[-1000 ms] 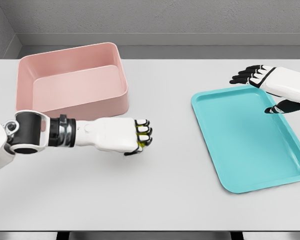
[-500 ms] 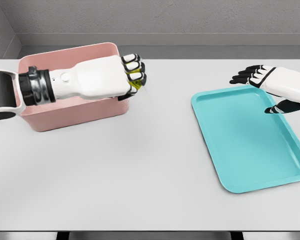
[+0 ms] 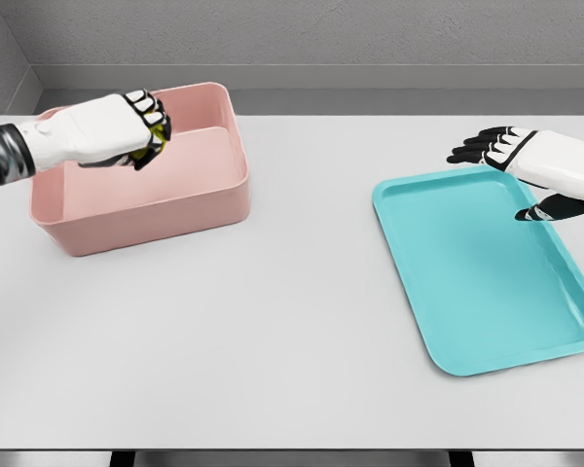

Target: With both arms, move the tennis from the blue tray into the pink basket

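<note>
Upper left: left hand [image 3: 117,131] curled tight on yellow-green tennis ball [image 3: 154,136], above rectangular pink plastic basket [image 3: 146,209]. Release step; next, fingers must open.

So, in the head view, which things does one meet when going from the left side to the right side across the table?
Left robot hand closed on the tennis ball, above the pink basket → bare table → blue tray → right robot hand, fingers spread, over the tray's far right corner.
</note>
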You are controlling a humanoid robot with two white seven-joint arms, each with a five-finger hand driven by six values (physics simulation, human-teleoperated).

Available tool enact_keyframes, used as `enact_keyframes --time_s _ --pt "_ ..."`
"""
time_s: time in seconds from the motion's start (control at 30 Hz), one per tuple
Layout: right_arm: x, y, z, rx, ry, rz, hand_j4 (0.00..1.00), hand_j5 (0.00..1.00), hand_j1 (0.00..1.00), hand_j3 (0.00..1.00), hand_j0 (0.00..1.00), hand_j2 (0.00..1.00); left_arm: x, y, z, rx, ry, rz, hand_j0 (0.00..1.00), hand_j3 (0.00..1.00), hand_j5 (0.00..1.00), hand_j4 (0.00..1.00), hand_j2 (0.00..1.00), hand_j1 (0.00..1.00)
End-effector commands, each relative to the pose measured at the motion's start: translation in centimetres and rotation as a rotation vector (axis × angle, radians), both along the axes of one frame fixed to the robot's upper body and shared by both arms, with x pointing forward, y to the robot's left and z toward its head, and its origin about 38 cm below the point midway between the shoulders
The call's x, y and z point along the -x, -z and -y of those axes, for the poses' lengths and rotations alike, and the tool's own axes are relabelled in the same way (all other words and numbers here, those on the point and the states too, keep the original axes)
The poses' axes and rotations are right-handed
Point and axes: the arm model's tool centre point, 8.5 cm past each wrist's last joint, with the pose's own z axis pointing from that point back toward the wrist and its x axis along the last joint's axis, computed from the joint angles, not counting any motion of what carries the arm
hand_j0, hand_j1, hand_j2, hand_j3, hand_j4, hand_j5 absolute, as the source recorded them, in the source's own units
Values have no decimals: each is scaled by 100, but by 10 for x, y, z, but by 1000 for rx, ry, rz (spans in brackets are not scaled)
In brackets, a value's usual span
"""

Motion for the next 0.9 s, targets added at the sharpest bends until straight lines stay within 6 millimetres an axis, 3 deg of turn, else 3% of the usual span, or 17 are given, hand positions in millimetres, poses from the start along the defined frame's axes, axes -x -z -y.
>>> enact_keyframes --time_s 0.0,0.07,0.1,0.2,0.23,0.43,0.6,0.7,0.8,0.87 --pt "0 -1 0 -6 2 -1 100 100 100 100 100 100 -6 14 -12 2 -45 -40 10 10 10 10 10 10" --pt "0 -1 0 -6 2 -1 100 100 100 100 100 100 -9 21 -22 -2 -76 -61 16 16 16 16 16 16" --pt "0 -1 0 -6 2 -1 100 100 100 100 100 100 -9 22 -21 -2 -75 -63 29 29 29 29 29 29" --pt "0 -1 0 -6 2 -1 100 100 100 100 100 100 -10 22 -19 1 -74 -65 88 88 88 88 88 88" --pt "0 -1 0 -6 2 -1 100 100 100 100 100 100 -11 21 -17 3 -70 -62 99 99 99 99 99 99" --pt "0 -1 0 -6 2 -1 100 100 100 100 100 100 -11 18 -18 17 -71 -60 100 100 100 100 100 100" --pt "0 -1 0 -6 2 -1 100 100 100 100 100 100 -1 -1 -29 154 -63 -87 100 100 100 100 100 100" --pt "0 -1 0 -6 2 -1 100 100 100 100 100 100 15 -29 -43 147 -46 -53 100 100 100 100 100 100" --pt "0 -1 0 -6 2 -1 100 100 100 100 100 100 22 -40 -34 137 -7 -28 100 100 100 100 100 100" --pt "0 -1 0 -6 2 -1 100 100 100 100 100 100 25 -44 -40 115 -14 -24 100 100 100 100 100 100"
